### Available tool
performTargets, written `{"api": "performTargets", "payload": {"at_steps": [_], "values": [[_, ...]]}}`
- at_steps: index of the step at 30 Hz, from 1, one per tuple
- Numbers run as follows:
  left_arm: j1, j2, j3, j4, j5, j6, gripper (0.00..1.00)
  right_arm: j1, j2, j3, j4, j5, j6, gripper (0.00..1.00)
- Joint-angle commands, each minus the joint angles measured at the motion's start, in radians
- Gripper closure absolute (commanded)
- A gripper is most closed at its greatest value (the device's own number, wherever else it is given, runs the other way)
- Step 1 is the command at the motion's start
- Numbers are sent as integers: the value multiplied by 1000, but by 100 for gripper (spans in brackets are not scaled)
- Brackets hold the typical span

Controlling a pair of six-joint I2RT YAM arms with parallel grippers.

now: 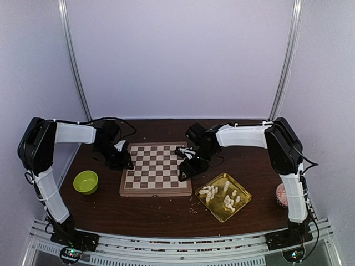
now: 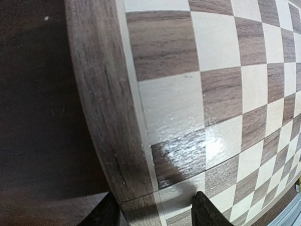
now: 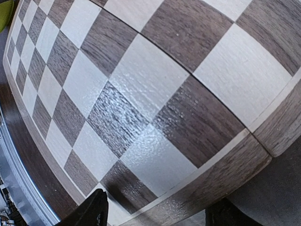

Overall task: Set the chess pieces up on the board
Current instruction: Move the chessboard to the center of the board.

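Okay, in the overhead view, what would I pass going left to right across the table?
Green bowl → left gripper → board → right gripper → gold tray holding the chess pieces → pinkish object.

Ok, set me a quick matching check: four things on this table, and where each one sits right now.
Things: 1 chess pieces; 2 green bowl; 3 board; 4 gold tray.
Places: A in the centre, squares bare; B near right of the board; C left of the board; D piled in the tray.
Pairs: 1-D, 2-C, 3-A, 4-B.
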Motion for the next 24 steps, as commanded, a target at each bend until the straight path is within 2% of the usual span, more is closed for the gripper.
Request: {"api": "performTargets", "payload": {"at_steps": [1, 8, 14, 17, 20, 24], "values": [[-62, -69, -68, 32, 79, -24, 49, 81, -26, -28, 40, -101, -24, 31], [-77, -129, -177, 82, 59, -50, 49, 139, -69, -93, 57, -90, -24, 32], [-86, -178, -209, 85, 49, -47, 48, 142, -86, -63, 25, -30, -53, 30], [-85, -198, -168, 22, 6, -7, 42, 137, -143, -79, 18, 37, -78, 25], [-86, -229, -114, -55, -59, 38, 37, 114, -262, -134, 18, 142, -125, 11], [-86, -269, -43, -123, -164, 86, 35, 69, -458, -239, 9, 255, -246, 8]]}}
